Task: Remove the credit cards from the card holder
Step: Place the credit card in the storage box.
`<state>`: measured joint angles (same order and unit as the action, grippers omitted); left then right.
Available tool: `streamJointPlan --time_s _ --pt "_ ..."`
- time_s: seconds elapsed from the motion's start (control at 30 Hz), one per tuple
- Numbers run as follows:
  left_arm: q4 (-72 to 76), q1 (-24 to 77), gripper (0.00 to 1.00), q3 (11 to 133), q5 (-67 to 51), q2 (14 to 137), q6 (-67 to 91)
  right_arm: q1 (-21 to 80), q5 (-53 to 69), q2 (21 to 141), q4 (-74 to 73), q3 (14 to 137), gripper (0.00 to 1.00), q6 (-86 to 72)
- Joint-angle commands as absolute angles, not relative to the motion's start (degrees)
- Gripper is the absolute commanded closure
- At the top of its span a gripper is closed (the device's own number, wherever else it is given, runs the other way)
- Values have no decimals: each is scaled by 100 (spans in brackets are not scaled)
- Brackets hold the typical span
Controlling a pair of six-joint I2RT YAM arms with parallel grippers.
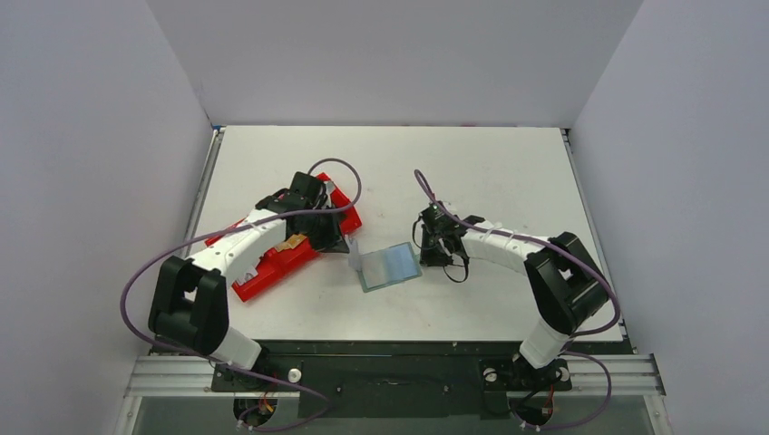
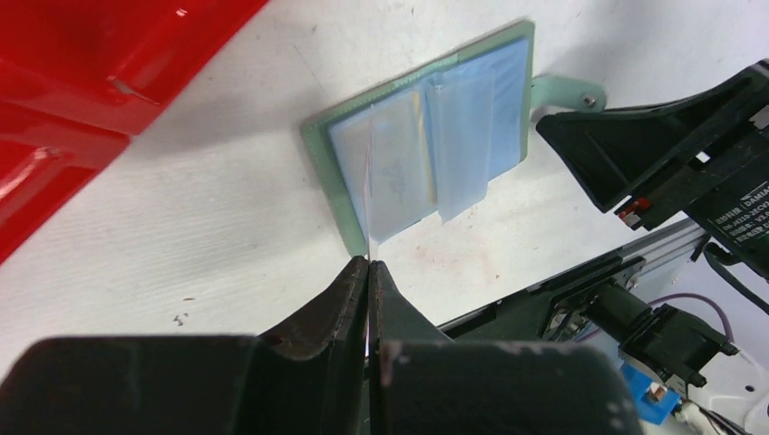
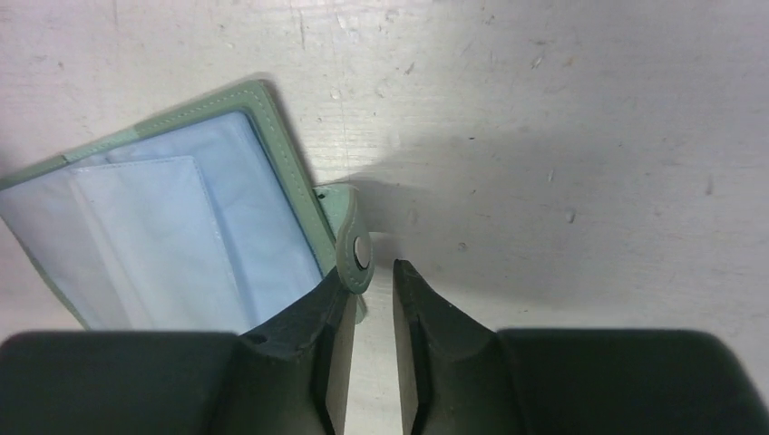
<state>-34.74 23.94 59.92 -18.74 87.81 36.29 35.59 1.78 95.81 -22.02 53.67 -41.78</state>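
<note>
left gripper (image 2: 369, 265): jaws pinched on thin card (image 2: 370, 195) | card holder (image 2: 319, 149): stitched grey-green, clear sleeves | right gripper (image 3: 372, 272): jaws spread | label (image 2: 745, 207) read: "DAMIAO"

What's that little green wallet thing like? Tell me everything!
The grey-green card holder lies open and flat on the white table. It has a stitched border, clear bluish plastic sleeves inside and a tab with a metal snap. The left pincer is shut on a thin sheet rising from it; the right pincer sits by the tab.

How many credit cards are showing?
At least 3: tan card and pale card in the red tray; pale card, edge-on, pinched by the left gripper over the card holder. More may be hidden.
</note>
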Motion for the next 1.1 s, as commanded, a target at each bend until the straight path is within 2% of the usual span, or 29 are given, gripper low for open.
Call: streamJointPlan --time_s 0.0,0.2,0.33,0.5,0.73,1.07 --pt "-4020 2184 100 6446 -1369 8216 3481 3519 31 9090 -2644 6065 75 -4021" --pt "-4621 1912 100 6743 -836 7687 3486 3517 303 8747 -2810 6688 55 -3968" --pt "-5093 1768 100 6939 -235 7419 3553 3516 400 8653 -2872 6933 49 -3907" --pt "-5740 1605 100 7165 956 7057 3753 3499 537 8668 -2878 7043 46 -3815" --pt "-6490 949 100 7150 1747 6845 3926 3465 686 8772 -2869 7036 45 -3694" --pt "-6122 -78 100 6799 2026 7212 3498 3376 818 8722 -2885 6909 45 -3603"
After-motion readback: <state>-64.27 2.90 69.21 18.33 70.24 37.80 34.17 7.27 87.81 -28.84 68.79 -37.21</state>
